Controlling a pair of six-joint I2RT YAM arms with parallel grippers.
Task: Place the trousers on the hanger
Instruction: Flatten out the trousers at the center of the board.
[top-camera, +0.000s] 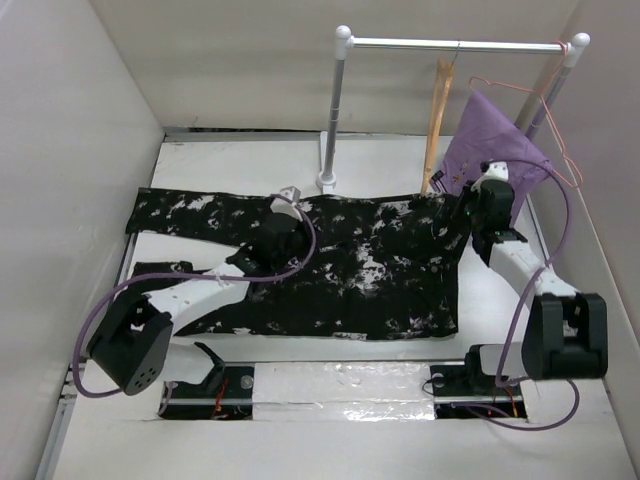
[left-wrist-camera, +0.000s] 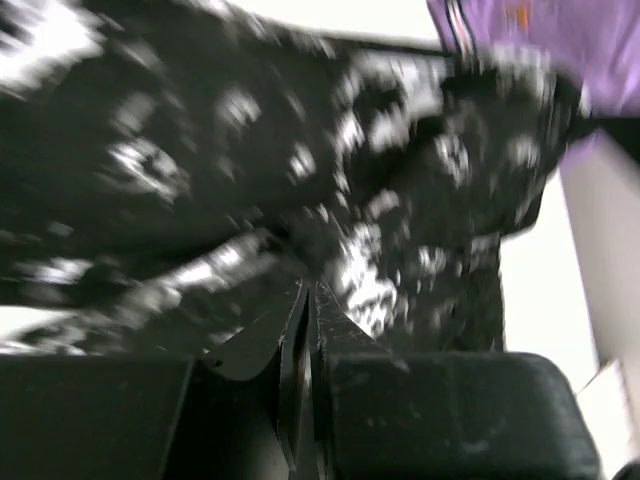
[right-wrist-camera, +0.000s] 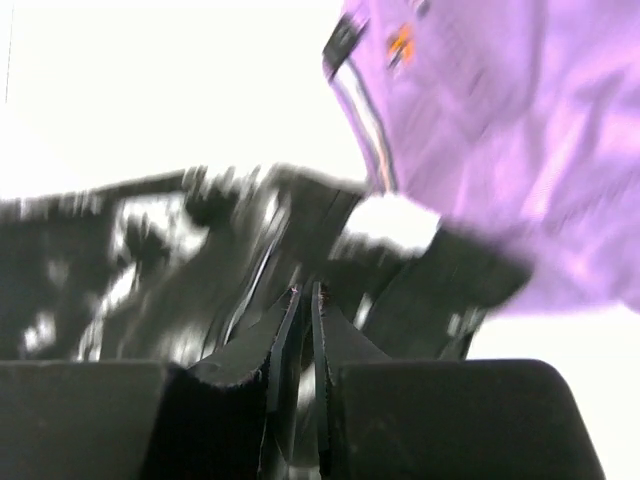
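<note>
While trousers (top-camera: 350, 270) lie flat on desk (top-camera: 250, 160), long axis left-right, waist rightward, hanger (top-camera: 437, 120) hangs on rail (top-camera: 450, 44) behind that end, nearest right pincer (top-camera: 465, 198). Right pincer and left pincer (top-camera: 285, 202) both closed; cloth pinched or not, cannot tell.

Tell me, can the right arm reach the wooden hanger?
Probably yes: the right gripper is near the hanger on the rail, nothing stands between them, and the purple cloth hangs beside it, not in front.

Clothes rail (top-camera: 455, 44) at the back of the white table (top-camera: 215, 165).
A purple cloth (top-camera: 490, 140) hangs from it on a pink wire hanger (top-camera: 510, 88).
</note>
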